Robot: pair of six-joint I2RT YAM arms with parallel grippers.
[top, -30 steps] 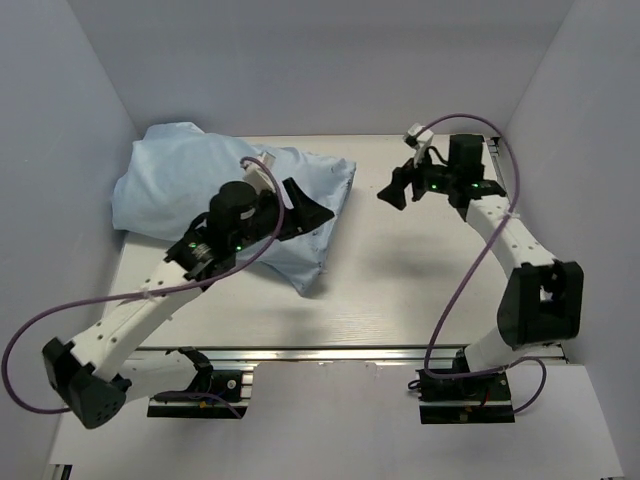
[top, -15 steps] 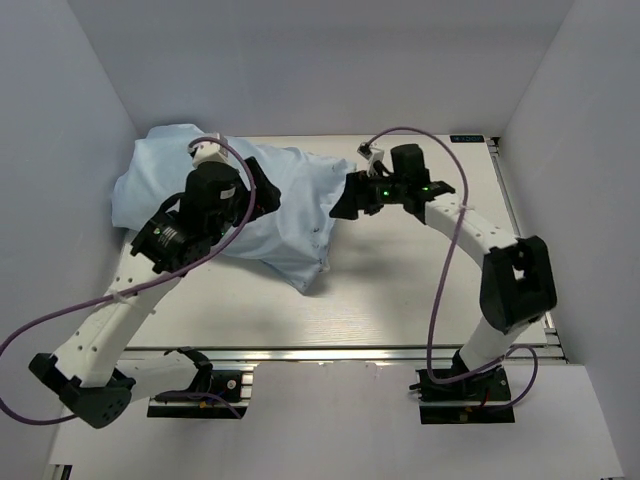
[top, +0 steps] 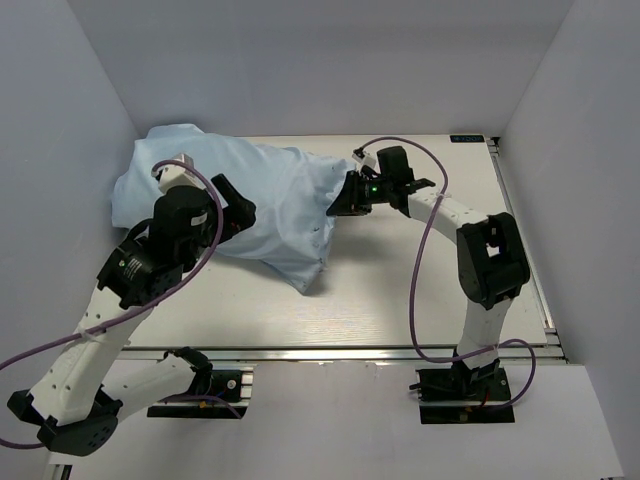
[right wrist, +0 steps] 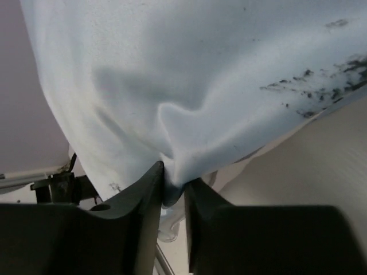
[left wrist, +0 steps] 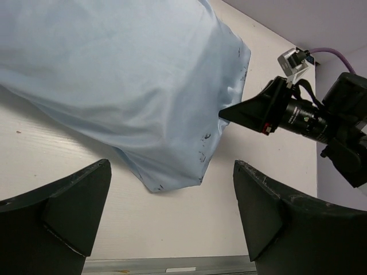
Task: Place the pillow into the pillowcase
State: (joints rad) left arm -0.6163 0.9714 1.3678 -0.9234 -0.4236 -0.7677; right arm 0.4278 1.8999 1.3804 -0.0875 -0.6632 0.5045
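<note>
With the left gripper (left wrist: pixel 171 212) spread, the right gripper (right wrist: pixel 172 184) is pinching the pillowcase (top: pixel 268 195) at its 3 o'clock edge, and a hard tug could slip it.

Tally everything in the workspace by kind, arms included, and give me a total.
Pillowcase, light blue: 1
Robot arms: 2, the left arm and the right arm
Pillow: 0 in sight
Total: 3

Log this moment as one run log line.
left gripper: open, over pillowcase | right gripper: shut, pinching pillowcase edge fold | pillow: not visible
</note>
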